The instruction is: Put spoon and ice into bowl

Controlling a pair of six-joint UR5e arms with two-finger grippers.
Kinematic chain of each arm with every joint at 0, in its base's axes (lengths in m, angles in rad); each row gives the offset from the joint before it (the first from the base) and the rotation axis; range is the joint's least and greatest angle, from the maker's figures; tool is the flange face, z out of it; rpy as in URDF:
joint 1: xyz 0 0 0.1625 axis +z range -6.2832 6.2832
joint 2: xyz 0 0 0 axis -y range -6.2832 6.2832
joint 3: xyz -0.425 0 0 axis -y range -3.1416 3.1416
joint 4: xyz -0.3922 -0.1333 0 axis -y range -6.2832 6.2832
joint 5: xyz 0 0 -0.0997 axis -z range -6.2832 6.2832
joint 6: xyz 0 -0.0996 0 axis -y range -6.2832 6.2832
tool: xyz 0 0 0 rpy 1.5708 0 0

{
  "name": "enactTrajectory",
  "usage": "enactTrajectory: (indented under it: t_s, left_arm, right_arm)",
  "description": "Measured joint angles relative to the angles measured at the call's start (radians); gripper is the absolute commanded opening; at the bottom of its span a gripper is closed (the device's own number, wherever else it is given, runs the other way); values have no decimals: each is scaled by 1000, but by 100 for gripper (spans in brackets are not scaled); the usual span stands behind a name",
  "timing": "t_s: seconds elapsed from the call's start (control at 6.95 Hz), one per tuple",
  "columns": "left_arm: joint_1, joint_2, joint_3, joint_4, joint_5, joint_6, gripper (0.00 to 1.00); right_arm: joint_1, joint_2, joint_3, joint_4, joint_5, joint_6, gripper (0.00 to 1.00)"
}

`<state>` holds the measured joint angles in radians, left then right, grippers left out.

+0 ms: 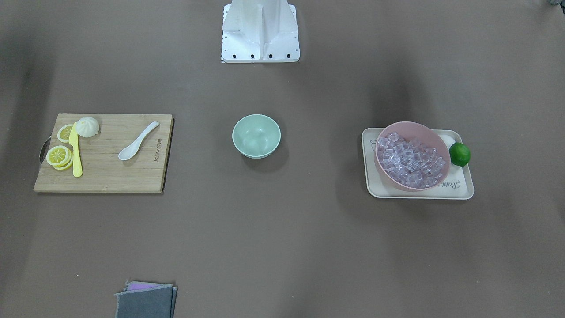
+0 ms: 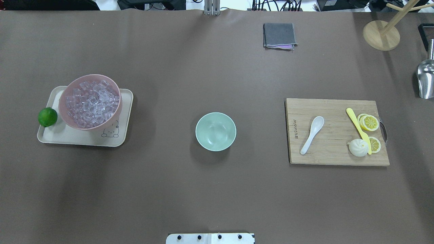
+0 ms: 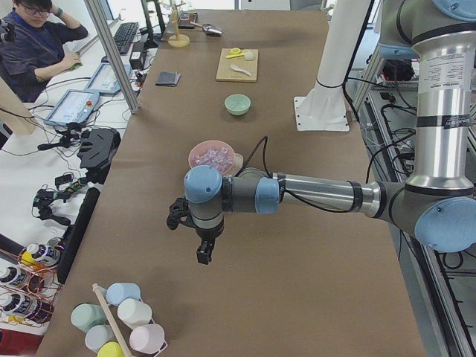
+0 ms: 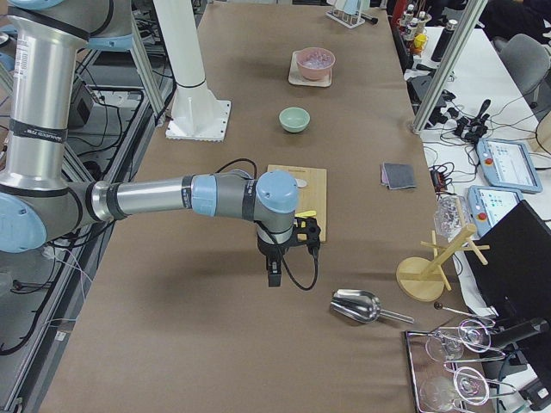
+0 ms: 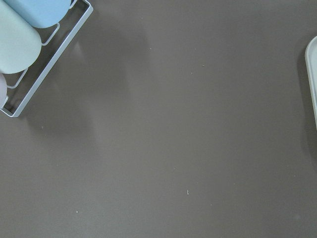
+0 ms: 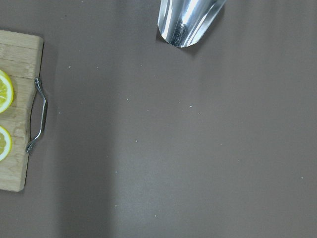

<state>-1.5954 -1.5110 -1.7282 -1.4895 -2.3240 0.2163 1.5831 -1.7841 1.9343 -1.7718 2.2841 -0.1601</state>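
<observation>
The white spoon (image 1: pixel 137 141) lies on a wooden cutting board (image 1: pixel 106 176), and it also shows in the overhead view (image 2: pixel 312 134). The mint-green bowl (image 1: pixel 256 135) stands empty at the table's middle (image 2: pixel 215 131). Clear ice cubes (image 1: pixel 410 159) fill a pink bowl (image 2: pixel 98 128) on a cream tray (image 2: pixel 67 139). My left gripper (image 3: pixel 201 256) hangs over bare table, nearer the table's end than the pink bowl. My right gripper (image 4: pixel 275 275) hangs past the board's end. Both show only in the side views, so I cannot tell whether they are open or shut.
A lime (image 1: pixel 459 154) sits on the tray's edge. A yellow knife (image 1: pixel 76 154), lemon slices and a bun share the board. A metal scoop (image 2: pixel 425 79) and a wooden stand (image 2: pixel 381 35) are at far right. A grey cloth (image 2: pixel 279 35) lies far across. A cup rack (image 5: pixel 29 44) stands at the left end.
</observation>
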Motion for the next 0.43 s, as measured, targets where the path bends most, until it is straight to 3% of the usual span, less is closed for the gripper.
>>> enactTrajectory:
  t_s: [0.43]
  left_arm:
    - [0,-1,-3,-14,0,0,99]
  right_arm:
    - [0,4,33,-1,10,-1,100]
